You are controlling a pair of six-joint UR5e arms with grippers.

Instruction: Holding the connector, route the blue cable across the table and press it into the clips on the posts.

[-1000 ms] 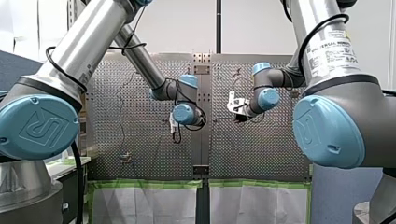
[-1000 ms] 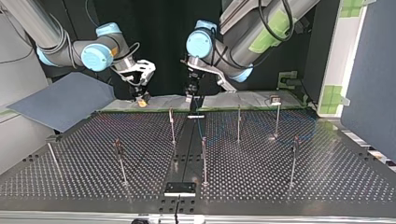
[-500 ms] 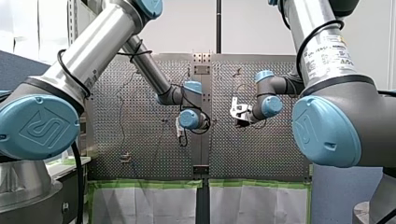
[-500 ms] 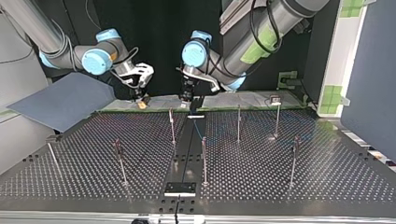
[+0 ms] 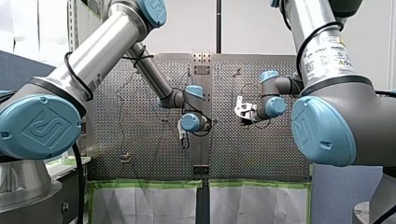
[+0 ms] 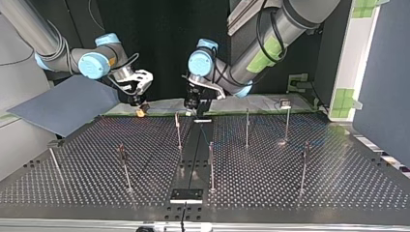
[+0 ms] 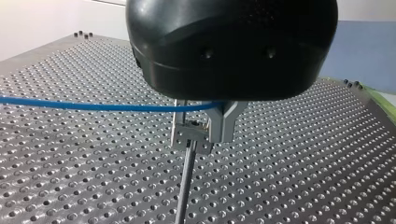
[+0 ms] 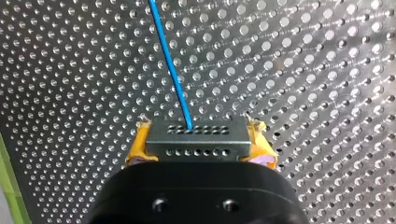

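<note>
In the left wrist view my left gripper [image 7: 201,128], black with metal fingers, is shut on the blue cable [image 7: 93,107], which runs off to one side. A post's clip [image 7: 189,136] sits right under the fingertips. In the right wrist view the yellow pads of my right gripper [image 8: 198,148] are shut on the grey connector [image 8: 196,140], and the blue cable [image 8: 170,65] leaves it over the perforated plate. The top view has my left gripper [image 6: 193,105] by the far middle post [image 6: 178,129] and my right gripper [image 6: 140,108] to that post's left.
Several thin posts stand on the perforated table [image 6: 290,183], among them one near the middle [image 6: 211,164], two on the top view's right [image 6: 247,128] [image 6: 304,166] and one on its left [image 6: 124,166]. A grey sheet [image 6: 63,104] lies at the far left.
In the top view my left gripper has shifted left and lower, toward the far middle post. My right gripper has drifted left and down with the connector.
</note>
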